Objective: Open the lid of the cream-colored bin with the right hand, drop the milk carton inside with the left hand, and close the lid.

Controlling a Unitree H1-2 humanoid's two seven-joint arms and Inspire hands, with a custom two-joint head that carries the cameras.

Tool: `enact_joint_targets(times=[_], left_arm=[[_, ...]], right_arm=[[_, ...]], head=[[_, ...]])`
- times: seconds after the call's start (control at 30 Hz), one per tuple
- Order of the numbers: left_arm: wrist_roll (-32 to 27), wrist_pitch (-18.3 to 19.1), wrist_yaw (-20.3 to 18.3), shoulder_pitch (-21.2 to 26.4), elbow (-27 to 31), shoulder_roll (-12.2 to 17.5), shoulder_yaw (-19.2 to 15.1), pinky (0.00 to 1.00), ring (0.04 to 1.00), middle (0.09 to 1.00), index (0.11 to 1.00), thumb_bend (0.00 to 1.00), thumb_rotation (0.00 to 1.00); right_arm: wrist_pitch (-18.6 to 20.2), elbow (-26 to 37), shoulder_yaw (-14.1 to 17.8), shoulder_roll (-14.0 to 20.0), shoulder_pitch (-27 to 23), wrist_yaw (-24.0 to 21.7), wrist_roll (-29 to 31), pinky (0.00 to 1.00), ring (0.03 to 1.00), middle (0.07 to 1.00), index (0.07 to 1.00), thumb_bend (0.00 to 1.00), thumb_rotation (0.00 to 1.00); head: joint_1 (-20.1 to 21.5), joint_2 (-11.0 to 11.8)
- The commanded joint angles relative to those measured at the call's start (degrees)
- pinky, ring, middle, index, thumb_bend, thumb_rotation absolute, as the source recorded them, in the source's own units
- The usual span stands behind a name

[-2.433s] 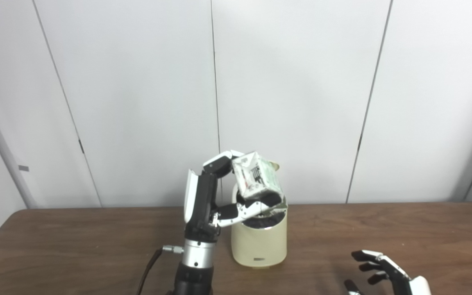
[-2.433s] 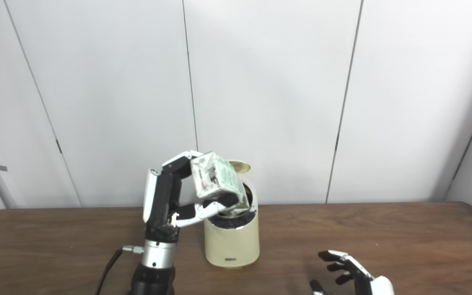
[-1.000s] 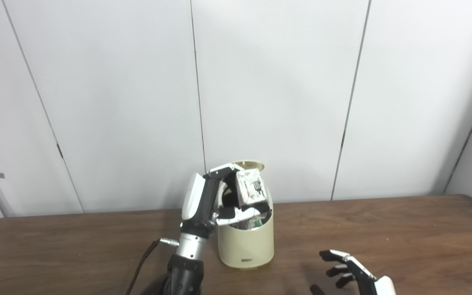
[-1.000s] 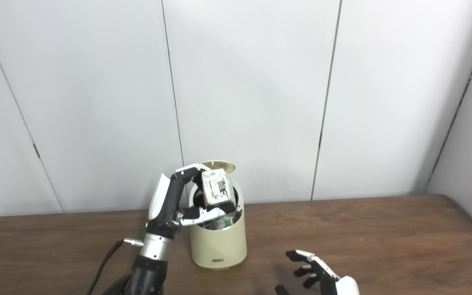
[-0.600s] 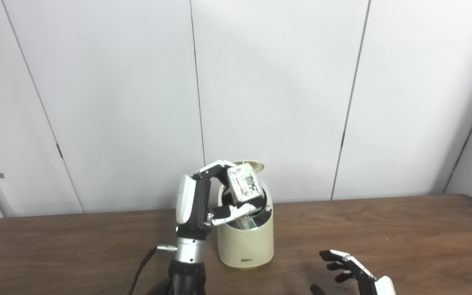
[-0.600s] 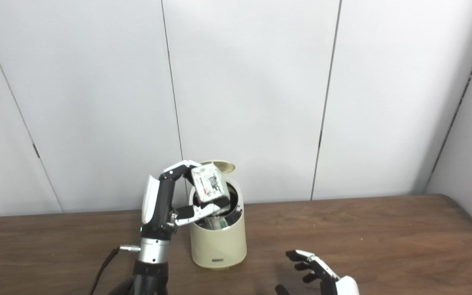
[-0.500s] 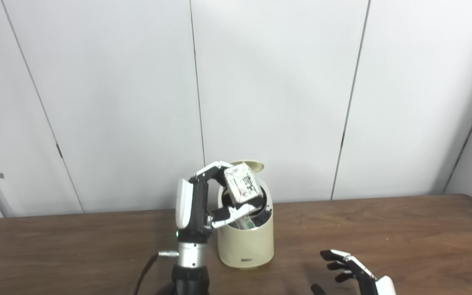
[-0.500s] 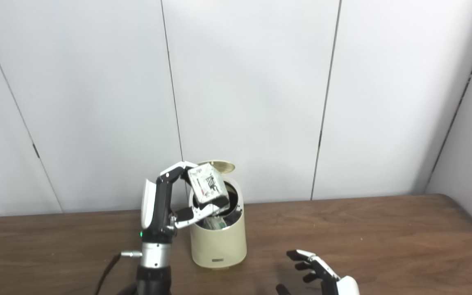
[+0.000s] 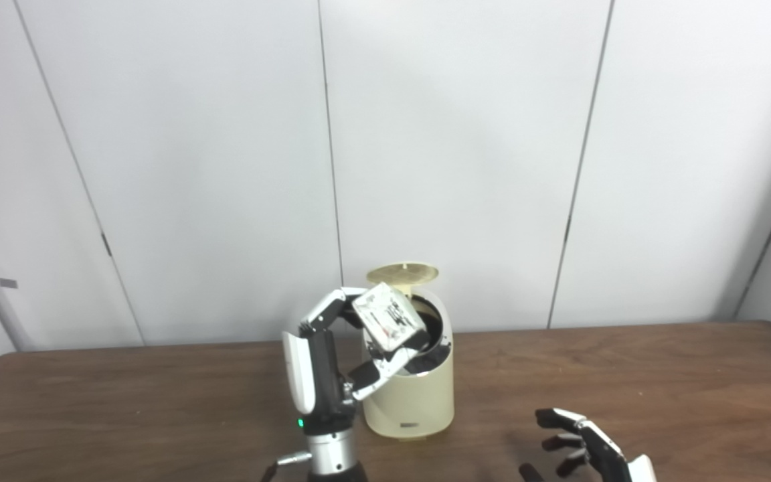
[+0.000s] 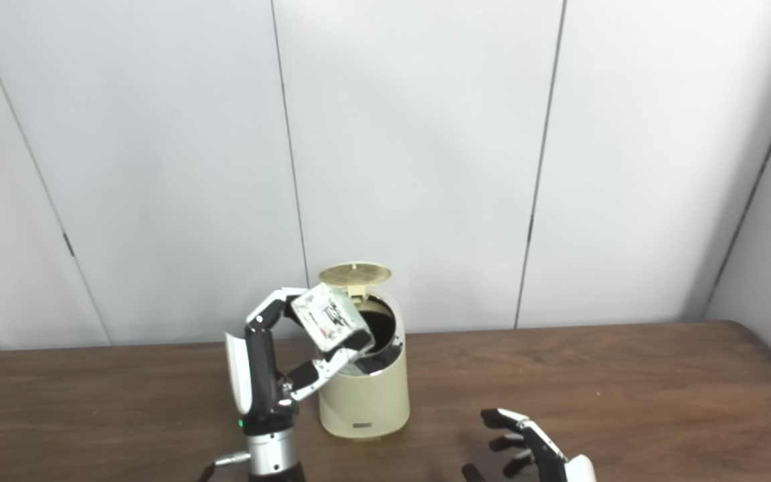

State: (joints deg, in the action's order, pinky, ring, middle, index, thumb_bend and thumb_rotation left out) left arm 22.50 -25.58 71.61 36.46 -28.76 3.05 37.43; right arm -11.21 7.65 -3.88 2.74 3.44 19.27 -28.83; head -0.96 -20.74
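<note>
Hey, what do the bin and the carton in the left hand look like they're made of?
The bin looks like smooth cream plastic with a faint sheen and rounded, moulded walls; its raised lid matches. The milk carton, held in the left hand, looks like coated paperboard: flat printed faces, creased edges, slightly crumpled. Neither can be confirmed from here.

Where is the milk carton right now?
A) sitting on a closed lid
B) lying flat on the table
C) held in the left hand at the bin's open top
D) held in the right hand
C: the left hand grips the tilted milk carton at the bin's open rim.
</note>
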Motion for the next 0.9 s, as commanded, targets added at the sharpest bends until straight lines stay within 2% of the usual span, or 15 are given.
enact_joint_targets(times=[0.0,0.07,0.1,0.13,0.2,0.23,0.33,0.43,0.5,0.57,0.67,0.77,0.8,0.83,0.87], left_arm=[[3.0,-1.3,1.1,2.3,-0.3,-1.5,-2.0,0.35,0.426,0.492,0.487,0.5,0.0],[4.7,-1.3,1.1,2.2,-1.9,-2.9,-4.2,0.37,0.435,0.487,0.484,0.5,0.0],[5.4,-1.3,1.1,2.2,-2.4,-3.5,-5.2,0.36,0.437,0.485,0.484,0.5,0.0],[5.9,-1.3,1.1,2.2,-3.1,-4.0,-6.0,0.36,0.437,0.484,0.483,0.5,0.0],[6.8,-1.3,1.1,2.1,-4.1,-4.9,-7.4,0.35,0.431,0.485,0.485,0.5,0.0],[7.2,-1.3,1.1,2.2,-4.6,-5.3,-8.1,0.35,0.426,0.485,0.486,0.5,0.0],[8.2,-1.3,1.1,2.7,-6.3,-6.1,-10.2,0.34,0.421,0.481,0.49,0.5,0.0],[9.3,-1.3,1.1,3.3,-7.4,-6.4,-11.6,0.35,0.424,0.478,0.49,0.5,0.0],[10.4,-1.3,1.1,4.0,-9.4,-6.6,-12.4,0.34,0.424,0.481,0.487,0.5,0.0],[11.3,-1.3,1.1,4.9,-12.2,-6.9,-13.2,0.35,0.429,0.474,0.49,0.5,0.0],[11.5,-1.3,1.1,6.2,-15.7,-7.2,-13.8,0.34,0.423,0.48,0.486,0.5,0.0],[10.1,-1.3,1.1,7.8,-19.0,-7.1,-13.7,0.33,0.427,0.488,0.477,0.5,0.0],[8.9,-1.3,1.1,8.2,-19.7,-7.1,-13.3,0.34,0.436,0.491,0.471,0.5,0.0],[7.1,-1.3,1.1,8.7,-20.4,-7.1,-12.8,0.35,0.441,0.492,0.468,0.5,0.0],[5.6,-1.3,1.1,9.0,-20.8,-7.1,-12.3,0.35,0.44,0.489,0.472,0.5,0.0]], right_arm=[[-1.8,-0.8,-0.2,-0.9,2.0,-0.2,1.4,0.28,0.433,0.669,0.693,0.27,0.01],[-1.9,-0.4,-0.2,-0.7,2.4,-0.6,2.0,0.29,0.444,0.671,0.69,0.27,0.05],[-1.9,-0.1,-0.3,-0.5,2.7,-1.0,2.1,0.36,0.524,0.674,0.688,0.26,0.09],[-1.8,0.3,-0.4,-0.3,3.0,-1.5,2.4,0.38,0.549,0.674,0.687,0.26,0.11],[-1.3,1.3,-0.5,-0.1,3.7,-2.5,3.0,0.32,0.477,0.663,0.697,0.26,0.11],[-0.9,1.7,-0.5,-0.2,4.0,-3.1,3.5,0.32,0.495,0.668,0.701,0.26,0.1],[-0.7,2.7,-0.4,-0.6,4.8,-4.0,4.1,0.26,0.42,0.668,0.704,0.26,0.1],[-1.3,3.4,-0.4,-0.8,5.5,-4.8,5.2,0.33,0.503,0.673,0.703,0.26,0.1],[-1.6,3.8,-0.3,-1.0,5.9,-5.0,5.6,0.51,0.637,0.684,0.699,0.26,0.07],[-1.5,4.3,-0.3,-1.1,6.4,-5.2,5.9,0.56,0.674,0.696,0.698,0.25,0.07],[-2.1,4.5,-0.4,-0.8,6.8,-5.3,4.9,0.45,0.601,0.696,0.701,0.24,0.07],[-3.0,4.7,-0.8,-0.7,7.3,-5.1,3.6,0.28,0.442,0.696,0.705,0.24,0.06],[-3.3,4.9,-1.0,-0.8,7.5,-5.0,3.3,0.33,0.503,0.696,0.702,0.24,0.06],[-3.2,5.1,-1.1,-0.9,7.6,-5.1,3.3,0.31,0.48,0.69,0.701,0.24,0.07],[-3.2,5.3,-1.2,-1.0,7.7,-5.0,3.1,0.24,0.379,0.678,0.706,0.24,0.07]], head=[[-0.5,-0.1],[-0.9,-0.2],[-1.2,-0.6],[-1.4,-0.7],[-2.4,-0.7],[-2.4,-0.7],[-3.2,-1.1],[-3.1,-1.4],[-3.0,-1.7],[-3.4,-1.6],[-3.7,-1.4],[-2.9,-1.5],[-3.1,-1.9],[-3.0,-1.9],[-2.9,-2.1]])
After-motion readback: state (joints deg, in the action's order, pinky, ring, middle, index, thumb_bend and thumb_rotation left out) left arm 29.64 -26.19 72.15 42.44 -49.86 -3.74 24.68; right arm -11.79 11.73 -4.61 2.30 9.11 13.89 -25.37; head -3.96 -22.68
